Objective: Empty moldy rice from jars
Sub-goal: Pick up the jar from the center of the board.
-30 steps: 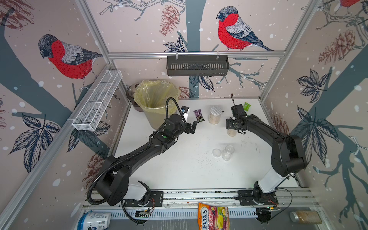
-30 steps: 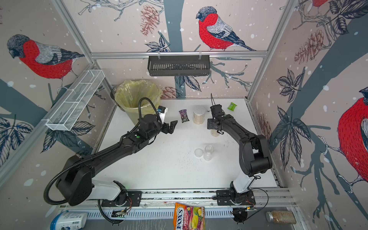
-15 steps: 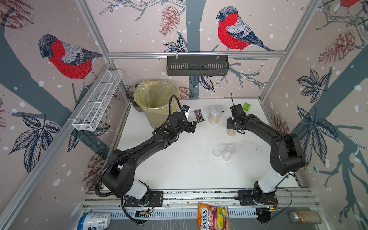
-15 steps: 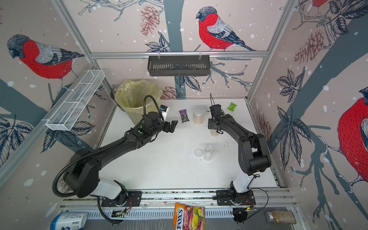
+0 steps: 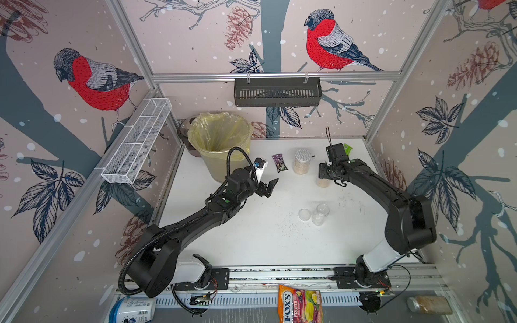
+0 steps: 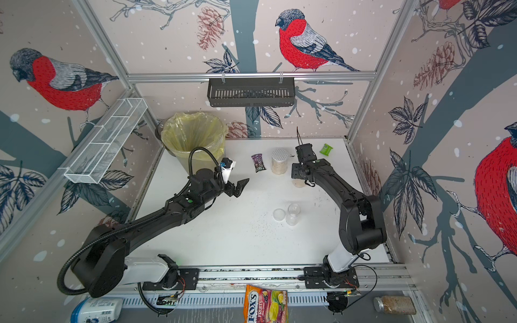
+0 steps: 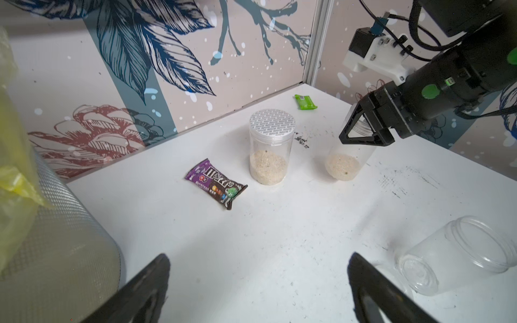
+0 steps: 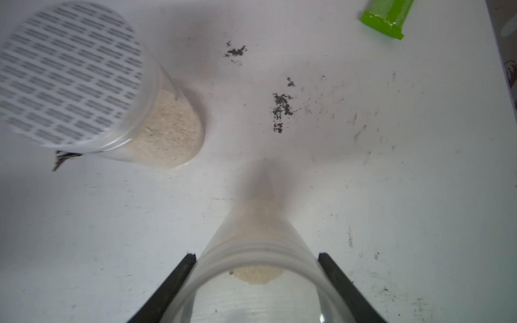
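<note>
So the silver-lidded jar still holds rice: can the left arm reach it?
Probably yes. The left pincer is open, facing the silver-lidded jar; only a flat M&M's packet lies near the path, and the right pincer grips the slim jar beside it.

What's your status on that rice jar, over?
Left gripper open, empty. Right gripper closed on the slim jar, moldy rice inside, jar just off the table. Wide silver-lidded jar and candy packet sit between it and the bin.

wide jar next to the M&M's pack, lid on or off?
On. The dotted silver lid caps the wide jar, which stands upright with rice filling its lower part.
</note>
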Robot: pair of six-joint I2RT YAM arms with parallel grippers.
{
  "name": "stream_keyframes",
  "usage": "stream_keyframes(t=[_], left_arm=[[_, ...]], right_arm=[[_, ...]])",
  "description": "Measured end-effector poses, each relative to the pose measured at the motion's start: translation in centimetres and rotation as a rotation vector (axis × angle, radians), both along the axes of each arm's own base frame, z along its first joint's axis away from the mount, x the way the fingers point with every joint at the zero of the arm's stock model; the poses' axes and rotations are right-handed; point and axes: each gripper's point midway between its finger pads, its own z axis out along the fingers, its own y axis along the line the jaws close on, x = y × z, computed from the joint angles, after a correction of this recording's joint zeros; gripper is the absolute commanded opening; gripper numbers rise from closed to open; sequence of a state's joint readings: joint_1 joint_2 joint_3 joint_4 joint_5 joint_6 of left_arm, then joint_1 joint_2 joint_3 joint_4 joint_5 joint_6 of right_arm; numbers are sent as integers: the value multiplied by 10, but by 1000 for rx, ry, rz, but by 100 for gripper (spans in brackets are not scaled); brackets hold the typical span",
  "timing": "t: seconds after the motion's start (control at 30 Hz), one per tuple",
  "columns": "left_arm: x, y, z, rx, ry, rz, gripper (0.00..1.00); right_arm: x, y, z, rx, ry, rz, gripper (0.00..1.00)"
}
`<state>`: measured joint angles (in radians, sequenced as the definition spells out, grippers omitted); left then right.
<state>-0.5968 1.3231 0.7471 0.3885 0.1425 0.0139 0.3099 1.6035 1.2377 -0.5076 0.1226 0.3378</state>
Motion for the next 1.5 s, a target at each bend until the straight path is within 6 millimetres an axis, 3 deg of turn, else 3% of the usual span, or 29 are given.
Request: stream_keyframes(t=[0.23,0.47,0.87,1.37,1.5], left_arm=[[4,-19,6,-20,18,-75,98],[-13,-37,-4,0,51,-212,98],[-38,-46,-23,22,79,-325,98],[-52,-45,-20,17,-1,-365,97],[-52,-46,-18,25,-27,-373,92]], right_arm=[[-41,84,58,152,-60,254,49],[-88,155,100,300,-78,452,49],[-109,179,116,378,-72,524,48],[-115,189,120,436,-42,557,47],[-117,193,123,454,-38,574,47]])
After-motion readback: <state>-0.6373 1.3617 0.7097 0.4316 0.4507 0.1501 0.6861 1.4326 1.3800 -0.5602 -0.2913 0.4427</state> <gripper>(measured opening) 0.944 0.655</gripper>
